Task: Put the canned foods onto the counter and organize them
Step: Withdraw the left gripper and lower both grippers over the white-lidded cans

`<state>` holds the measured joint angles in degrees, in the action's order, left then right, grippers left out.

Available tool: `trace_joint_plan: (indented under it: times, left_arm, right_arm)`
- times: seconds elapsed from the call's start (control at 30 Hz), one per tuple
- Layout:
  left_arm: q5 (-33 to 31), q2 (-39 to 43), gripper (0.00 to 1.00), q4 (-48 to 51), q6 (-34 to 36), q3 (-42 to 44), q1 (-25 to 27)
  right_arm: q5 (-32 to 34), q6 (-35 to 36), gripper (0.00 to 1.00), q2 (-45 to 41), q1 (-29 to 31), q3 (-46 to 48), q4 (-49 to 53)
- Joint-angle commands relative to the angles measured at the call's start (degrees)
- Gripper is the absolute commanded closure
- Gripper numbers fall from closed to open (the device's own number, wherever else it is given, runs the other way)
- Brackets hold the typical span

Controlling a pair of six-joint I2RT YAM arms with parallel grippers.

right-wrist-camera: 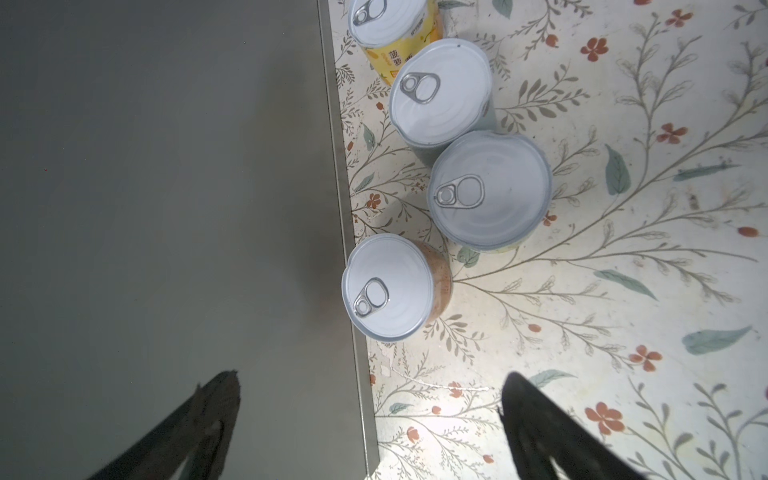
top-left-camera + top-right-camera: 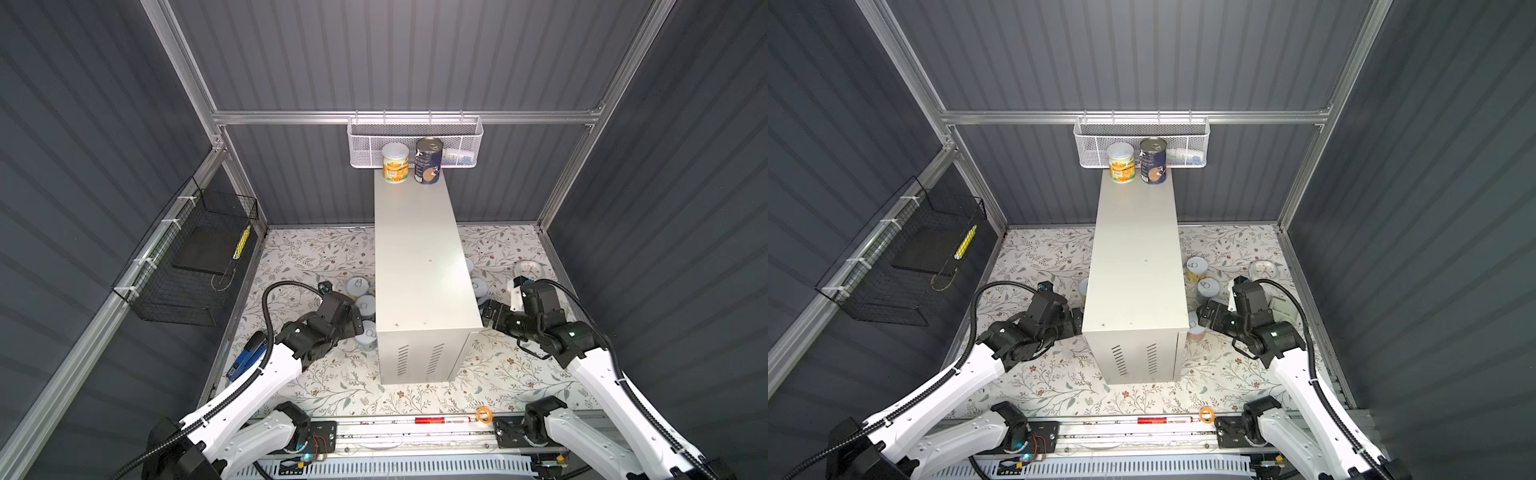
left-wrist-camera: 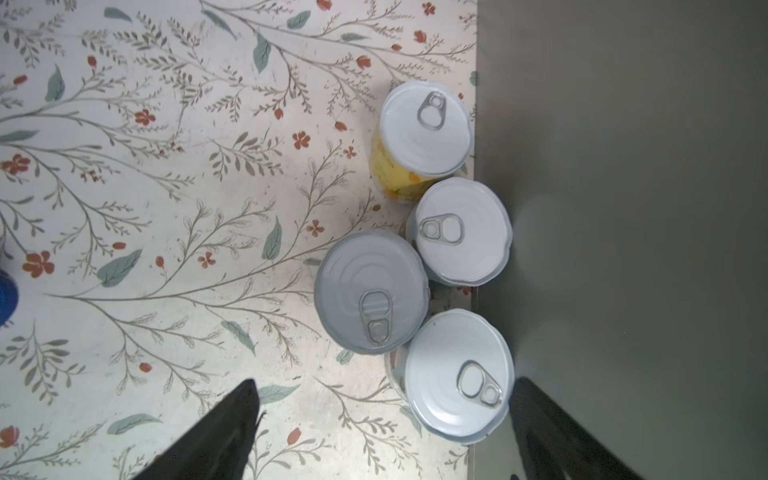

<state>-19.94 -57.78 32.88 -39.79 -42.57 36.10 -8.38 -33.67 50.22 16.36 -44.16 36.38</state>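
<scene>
One white-lidded can [image 3: 459, 374] partly between left jaws – apart | right jaws apart – brown-sided can [image 1: 386, 286] ahead

left arm [image 2: 257, 382]: reached forward and in toward the middle, white forearm low, black wrist [image 2: 316, 328] bent over at the end
left gripper [image 3: 386, 383]: pointed pretty much straight down, jaws spread wide, both dark fingers [image 3: 224, 428] gripping nothing
right arm [image 2: 594, 382]: basically the mirror image, stretched in from its own side
right gripper [image 1: 370, 376]: aimed downward too, jaws as wide apart as they go, holding nothing
</scene>
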Motion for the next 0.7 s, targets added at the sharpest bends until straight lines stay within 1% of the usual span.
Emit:
trace_joint_plan:
  times: [0.0,0.1,0.37,0.67]
  left_arm:
    - [0.0,-0.9,0.07,-3.1,-4.2,2.2,0.5]
    - [1.3,-2.0,0.08,-5.4,-4.9,3.7,0.9]
    - [1.7,-4.2,0.10,-8.6,-6.8,7.8,1.7]
    - [1.4,-3.7,0.12,-6.8,-8.8,10.2,2.1]
  right_arm:
    - [0.5,-0.8,0.01,0.1,0.7,0.9,-0.9]
    - [0.6,-1.0,0.01,-0.2,1.0,1.3,-0.9]
    - [0.6,-1.2,0.01,-0.9,1.4,1.9,-1.5]
    - [-0.5,-1.8,0.01,0.2,2.1,2.9,-3.2]
